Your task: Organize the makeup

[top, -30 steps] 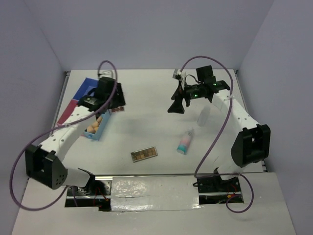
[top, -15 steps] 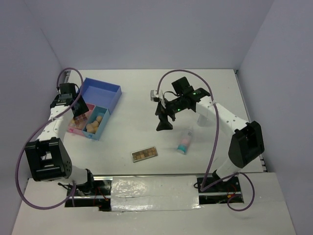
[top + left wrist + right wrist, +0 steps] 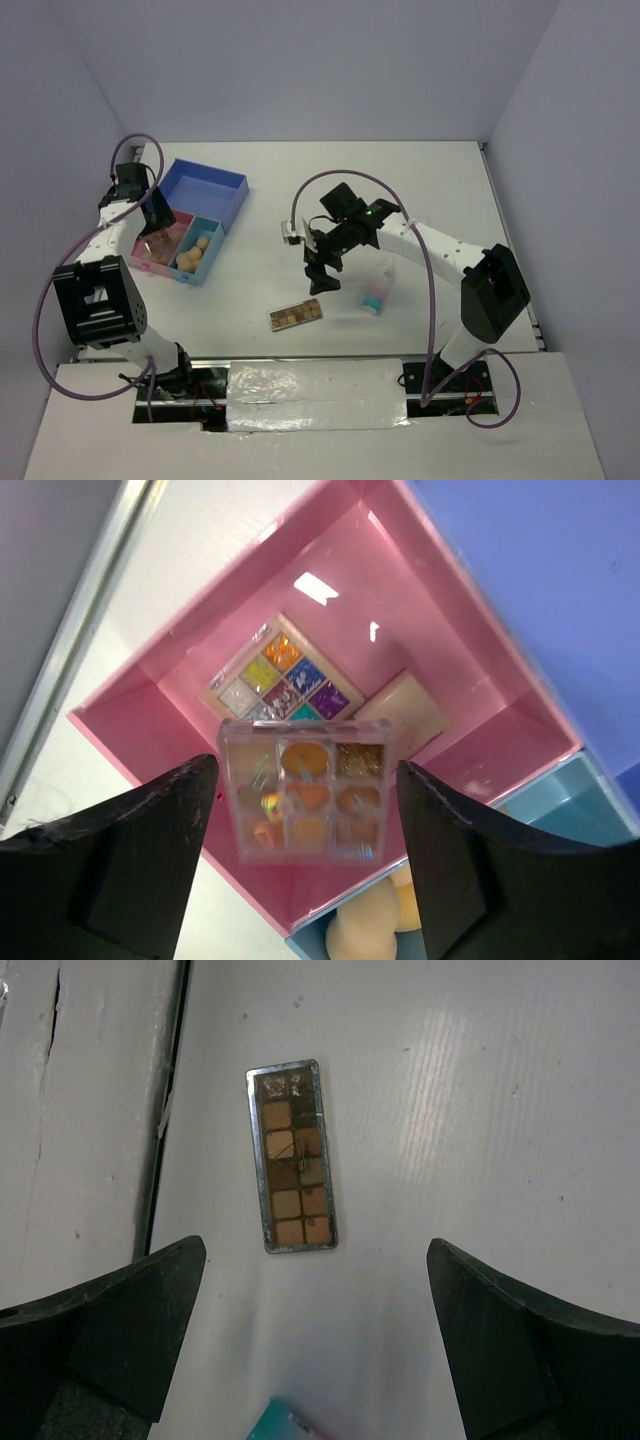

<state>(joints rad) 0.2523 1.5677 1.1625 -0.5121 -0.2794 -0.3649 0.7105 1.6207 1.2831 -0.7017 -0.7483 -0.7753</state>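
One glossy square palette between fingers of left claw, grip unclear | right claw spread over slim rectangular palette

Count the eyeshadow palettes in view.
3. A multicolour palette lies in the pink compartment; an orange-toned palette is between the left gripper's fingers above it; a brown palette lies on the table. More may be hidden.

Bare table surrounds the brown palette (a tube lies near).
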